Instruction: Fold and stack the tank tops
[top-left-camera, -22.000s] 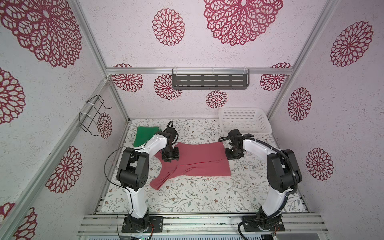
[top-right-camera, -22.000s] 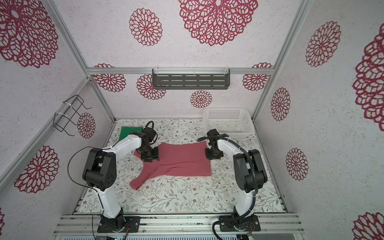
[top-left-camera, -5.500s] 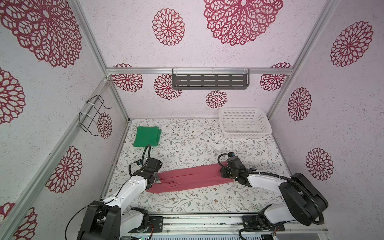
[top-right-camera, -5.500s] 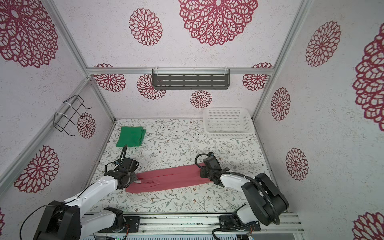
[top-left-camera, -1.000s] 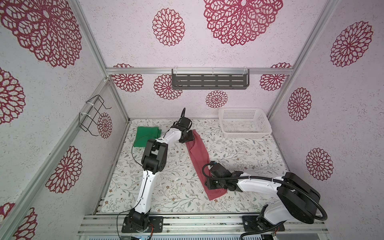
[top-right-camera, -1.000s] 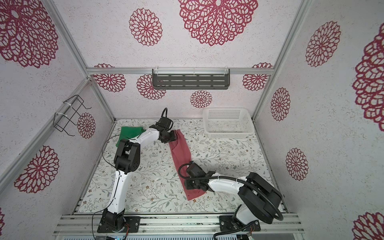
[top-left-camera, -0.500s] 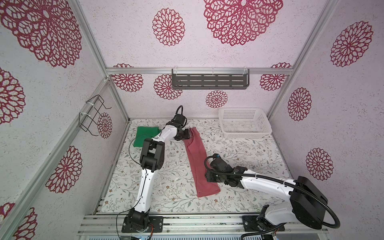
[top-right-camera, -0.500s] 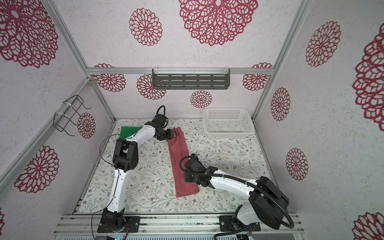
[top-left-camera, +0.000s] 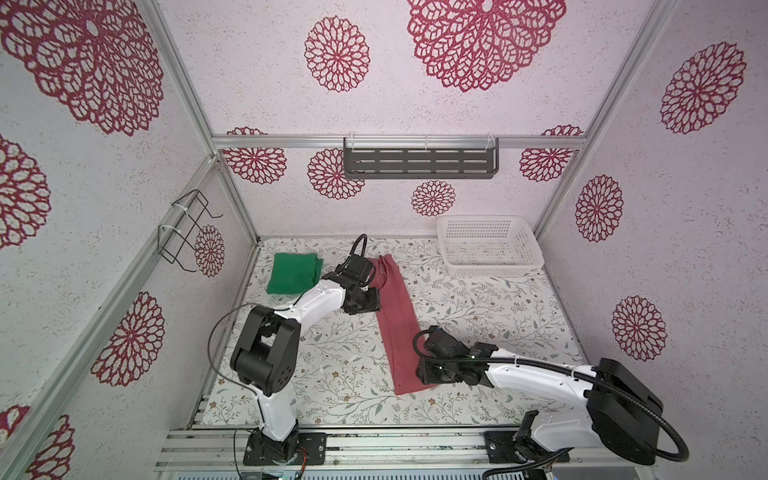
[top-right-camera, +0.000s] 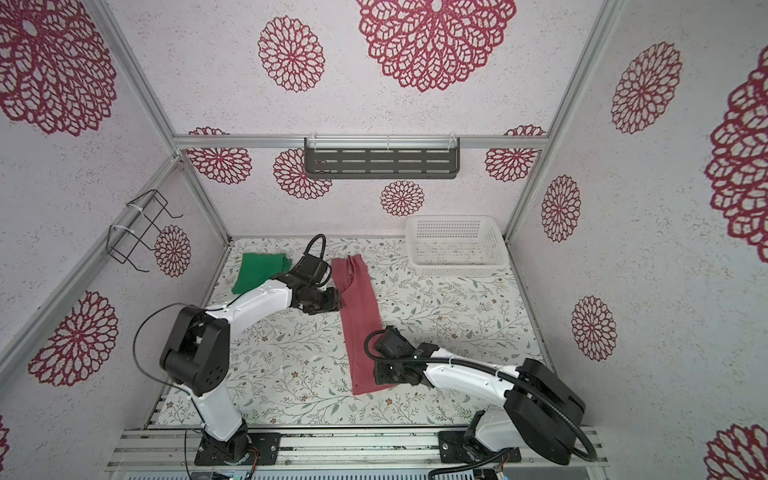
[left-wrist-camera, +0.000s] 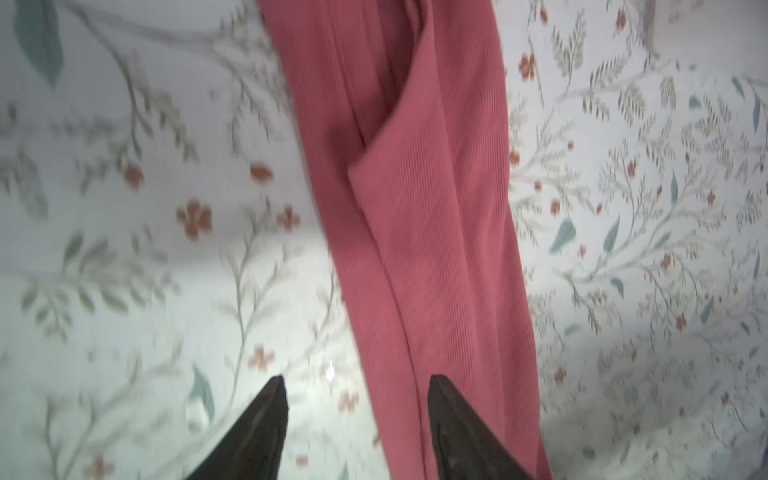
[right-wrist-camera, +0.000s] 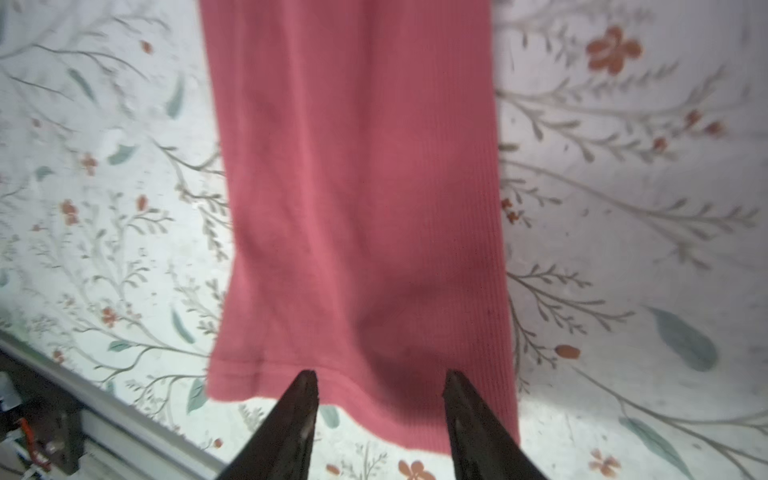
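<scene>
The dusty red tank top (top-left-camera: 395, 316) (top-right-camera: 359, 316) lies flat as a long narrow folded strip, running from the back middle of the table toward the front. The green tank top (top-left-camera: 293, 274) (top-right-camera: 257, 272) lies folded at the back left. My left gripper (top-left-camera: 372, 301) (top-right-camera: 333, 304) (left-wrist-camera: 356, 382) is open at the strip's left edge near its far end. One finger is over the red cloth (left-wrist-camera: 415, 208) and the other over the table. My right gripper (top-left-camera: 420, 374) (top-right-camera: 380, 376) (right-wrist-camera: 379, 374) is open just above the strip's near hem (right-wrist-camera: 357, 187), holding nothing.
A white perforated basket (top-left-camera: 490, 270) (top-right-camera: 457, 270) stands at the back right. A dark slotted shelf (top-left-camera: 419, 164) hangs on the back wall and a wire rack (top-left-camera: 187, 232) on the left wall. The floral table cover (top-left-camera: 478, 307) is bare right of the strip.
The red strip has stayed where it was, at a slight slant, and lies flat. My left gripper has drawn back from its far end and my right has moved toward the near hem. Both jaws have widened.
</scene>
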